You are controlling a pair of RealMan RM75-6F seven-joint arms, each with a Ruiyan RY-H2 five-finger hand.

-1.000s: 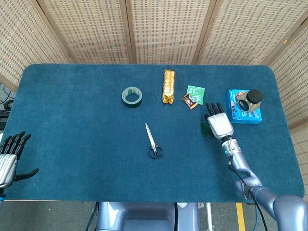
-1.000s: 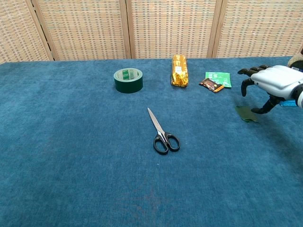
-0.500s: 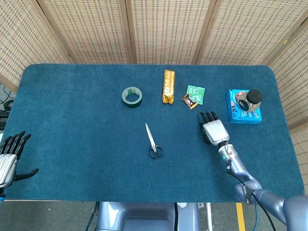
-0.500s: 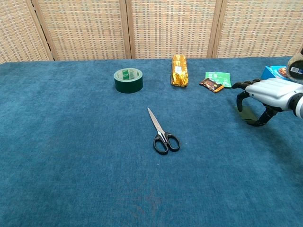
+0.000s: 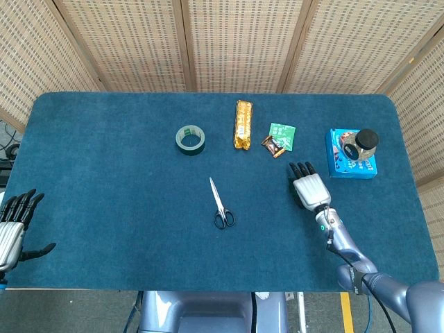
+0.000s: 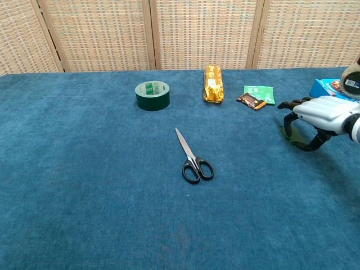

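My right hand point(image 5: 309, 186) point(image 6: 319, 114) hangs low over the blue cloth near the right side, fingers arched downward and apart. A small dark green packet point(image 6: 291, 134) lies flat under its fingertips; whether they touch it I cannot tell, and the head view hides it beneath the hand. My left hand point(image 5: 14, 225) shows only in the head view, over the table's near left corner, fingers spread and holding nothing. Black-handled scissors point(image 5: 220, 205) point(image 6: 193, 154) lie in the middle of the table.
A green tape roll point(image 5: 190, 139) point(image 6: 152, 95), a golden snack pack point(image 5: 242, 124) point(image 6: 212, 83), a green sachet point(image 5: 282, 135) point(image 6: 259, 93) and a brown candy point(image 5: 273, 146) point(image 6: 251, 100) lie at the back. A blue box point(image 5: 350, 162) point(image 6: 325, 86) with a jar point(image 5: 365, 141) is far right.
My right hand has drawn back toward me and dropped lower, its fingers curving down over the dark green packet. The left hand and the other things have not moved.
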